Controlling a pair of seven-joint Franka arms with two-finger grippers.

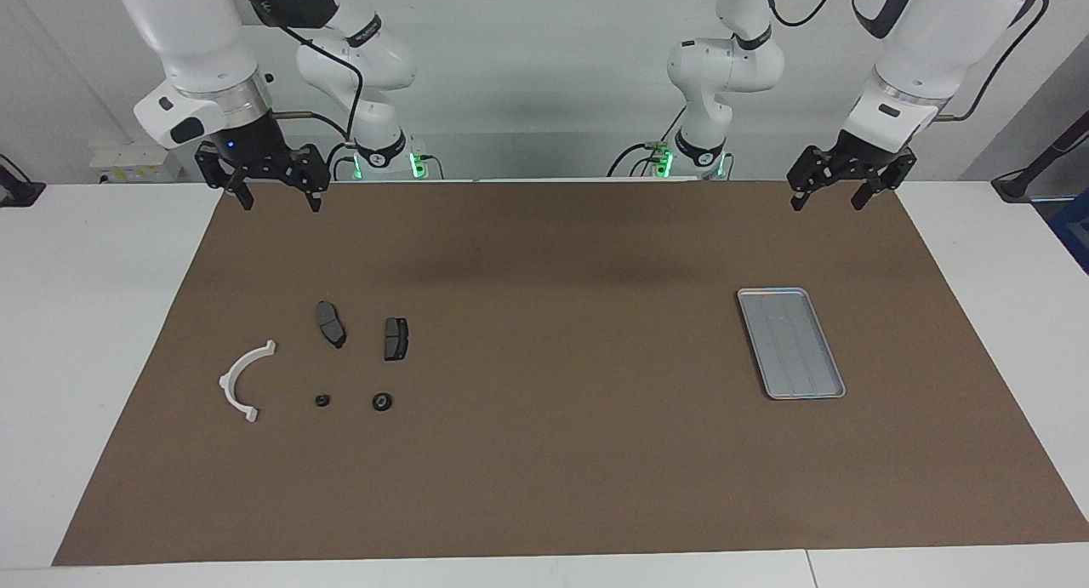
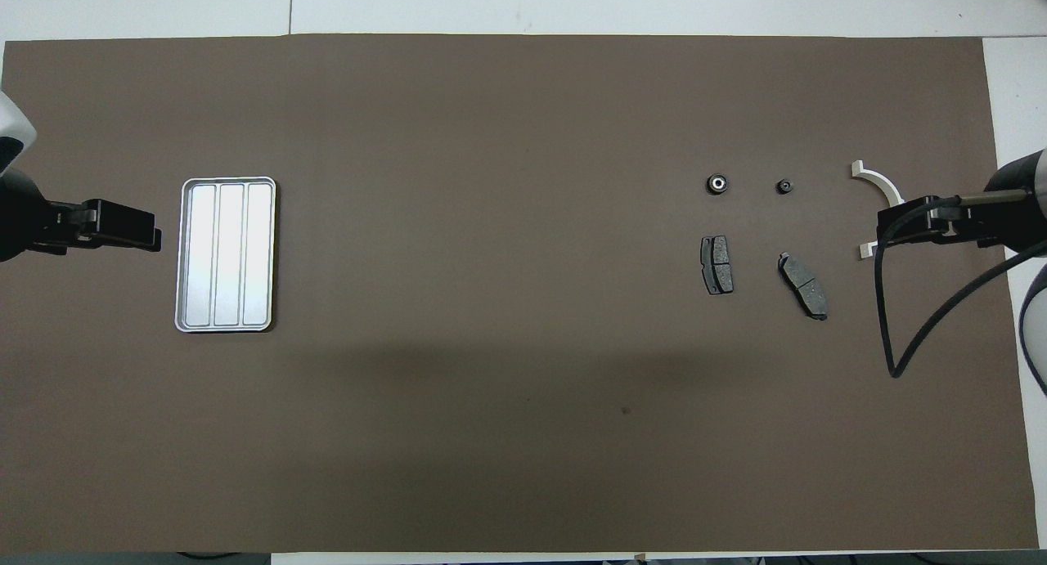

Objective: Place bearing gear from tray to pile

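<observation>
The silver-grey ridged tray (image 1: 791, 343) lies toward the left arm's end of the table and holds nothing; it also shows in the overhead view (image 2: 226, 254). The pile lies toward the right arm's end: a white arc (image 1: 242, 379), two dark plates (image 1: 330, 322) (image 1: 396, 339), and two small black round parts. The larger round part, the bearing gear (image 1: 382, 401) (image 2: 717, 183), lies on the mat beside the smaller one (image 1: 322, 400), farther from the robots than the plates. My right gripper (image 1: 276, 198) hangs open and empty above the mat's edge. My left gripper (image 1: 828, 198) hangs open and empty likewise.
A brown mat (image 1: 544, 469) covers most of the white table (image 1: 85, 316). A black cable (image 2: 891, 320) loops from the right arm. In the overhead view the right gripper (image 2: 887, 228) covers part of the white arc (image 2: 879, 181).
</observation>
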